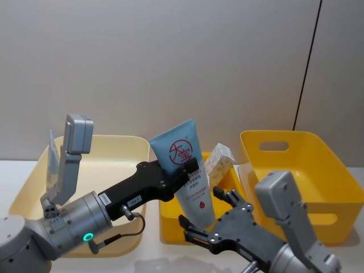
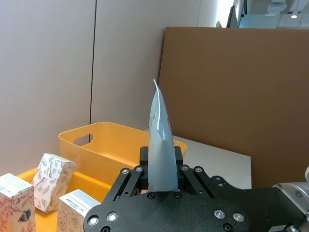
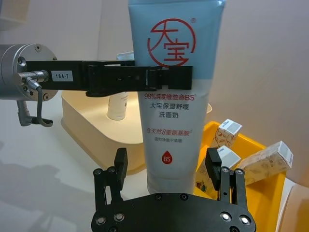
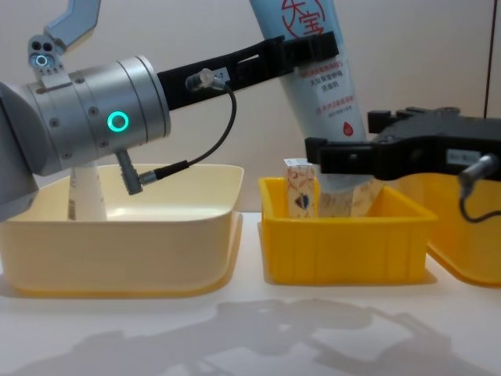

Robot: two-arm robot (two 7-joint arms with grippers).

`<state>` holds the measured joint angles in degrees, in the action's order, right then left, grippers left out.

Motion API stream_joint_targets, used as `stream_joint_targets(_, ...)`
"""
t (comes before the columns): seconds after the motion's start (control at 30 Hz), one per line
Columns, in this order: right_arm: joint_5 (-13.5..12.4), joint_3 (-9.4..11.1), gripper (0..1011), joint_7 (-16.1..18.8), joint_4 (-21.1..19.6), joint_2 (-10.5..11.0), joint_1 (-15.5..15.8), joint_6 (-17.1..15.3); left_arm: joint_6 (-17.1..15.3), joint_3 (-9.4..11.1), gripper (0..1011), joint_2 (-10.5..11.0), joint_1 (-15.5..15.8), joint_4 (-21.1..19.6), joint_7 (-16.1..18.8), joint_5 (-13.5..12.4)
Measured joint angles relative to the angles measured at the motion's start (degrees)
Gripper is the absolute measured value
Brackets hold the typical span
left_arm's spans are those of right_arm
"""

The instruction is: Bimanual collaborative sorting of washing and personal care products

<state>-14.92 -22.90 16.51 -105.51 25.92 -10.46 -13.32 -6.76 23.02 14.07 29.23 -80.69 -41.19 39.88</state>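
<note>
Black-jawed, the left gripper point(image 1: 190, 168) is clamping the pale blue squeeze tube point(image 3: 171, 130) across its red 大宝 logo, above "98%" and "B5", over the small yellow bin point(image 4: 344, 243) of cartons point(image 3: 227, 134), while the wide-open right gripper point(image 3: 166, 162) is straddling its lower end, and the chest view is showing a second tube point(image 4: 84, 196) in the pale bin point(image 4: 117, 243).

Over the small yellow bin point(image 4: 344, 251), room is tight: a slanted tube point(image 1: 183, 165) clamped by the left gripper point(image 1: 192, 166) hangs above it, the right gripper point(image 3: 166, 162) has its fingers spread either side of the tube's lower end, and cartons point(image 1: 219, 161) stand inside. At nine o'clock the pale bin point(image 1: 116, 138) offers open floor, with a second tube point(image 4: 86, 196) standing at its far-left corner. At three o'clock the large yellow bin point(image 1: 324, 170) gapes open.
</note>
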Motion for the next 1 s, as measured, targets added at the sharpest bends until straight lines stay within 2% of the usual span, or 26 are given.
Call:
stream_joint_targets(0.17, 2.15, -1.63, 1001, -0.74, 1.44, -1.31, -1.36, 0.51, 0.00, -0.01, 257, 0.02, 0.00, 0.00, 0.00, 0.00)
stream_joint_targets(0.57, 4.61, -3.46, 998, -1.53, 3.11, -2.81, -2.87, 1.08, 0.01, 0.00, 257, -0.01, 0.00, 0.00, 0.01, 0.00)
stream_joint_targets(0.7, 5.10, -3.82, 927, -1.71, 3.46, -3.14, -3.18, 1.24, 0.01, 0.00, 257, 0.00, 0.00, 0.00, 0.00, 0.00)
stream_joint_targets(0.83, 5.40, -4.02, 807, -1.82, 3.66, -3.33, -3.37, 1.31, 0.01, 0.00, 257, 0.00, 0.00, 0.00, 0.01, 0.00)
stream_joint_targets(1.0, 5.63, -4.19, 764, -1.90, 3.83, -3.49, -3.52, 1.40, 0.02, -0.01, 257, 0.00, 0.00, 0.00, 0.01, -0.01)
